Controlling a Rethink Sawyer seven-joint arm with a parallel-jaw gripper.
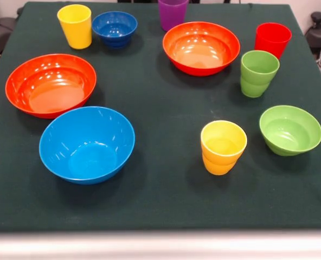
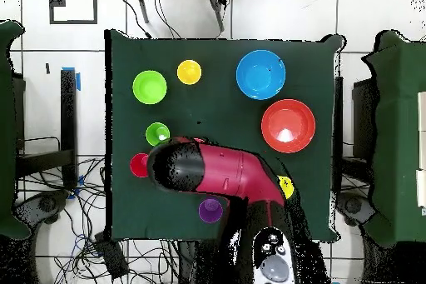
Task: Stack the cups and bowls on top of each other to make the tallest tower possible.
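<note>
Nothing is stacked; every piece stands apart on the green table (image 1: 160,195). Near the front are the large light-blue bowl (image 1: 87,143), the yellow-orange cup (image 1: 223,146) and the small lime green bowl (image 1: 290,130). One orange-red bowl (image 1: 50,85) is at the left, the other (image 1: 201,47) at the back. The lime green cup (image 1: 258,73) and red cup (image 1: 273,39) stand at the right. The yellow cup (image 1: 74,26), small dark blue bowl (image 1: 115,28) and purple cup (image 1: 173,13) line the far edge. No view shows the gripper.
In the overhead view the red and black arm (image 2: 220,171) lies folded over the table's robot side, hiding one orange-red bowl and the dark blue bowl. The light-blue bowl (image 2: 260,74) and one orange-red bowl (image 2: 288,126) show beyond it. Cables lie on the floor around the table.
</note>
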